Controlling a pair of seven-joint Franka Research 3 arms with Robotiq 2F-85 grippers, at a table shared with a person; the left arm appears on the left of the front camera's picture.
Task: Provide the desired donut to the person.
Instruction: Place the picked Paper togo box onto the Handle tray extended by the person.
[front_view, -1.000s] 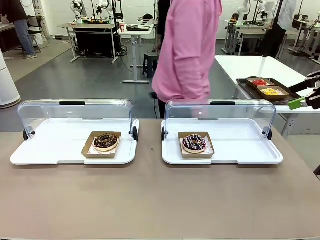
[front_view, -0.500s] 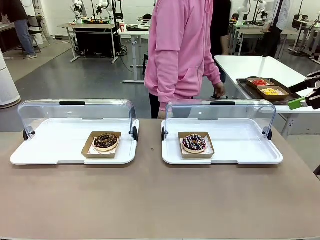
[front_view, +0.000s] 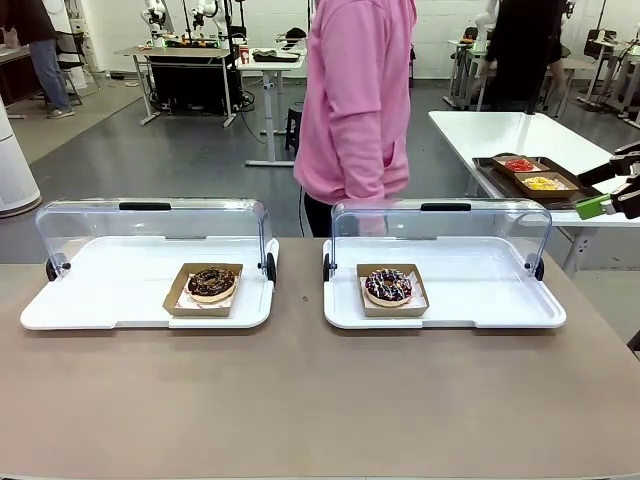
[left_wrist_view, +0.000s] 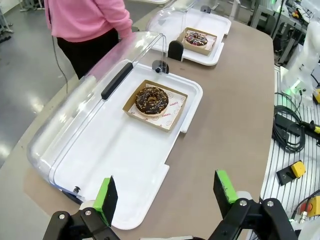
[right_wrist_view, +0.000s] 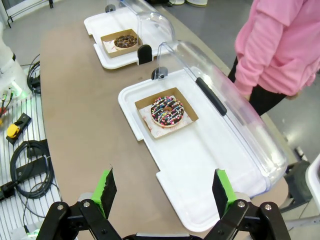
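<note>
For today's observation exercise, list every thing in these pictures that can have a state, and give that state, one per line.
Left tray lid: open, tipped back.
Right tray lid: open, tipped back.
Chocolate donut: in its cardboard box, untouched.
Sprinkled donut: in its box, untouched.
Left end effector: open, empty.
Right end effector: open, empty.
Person: standing behind the trays.

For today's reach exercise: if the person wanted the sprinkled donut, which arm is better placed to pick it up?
Probably the right. The right gripper hangs open off the outer end of the tray holding the sprinkled donut, while the left gripper hangs open off the outer end of the other tray, away from the chocolate donut.
</note>
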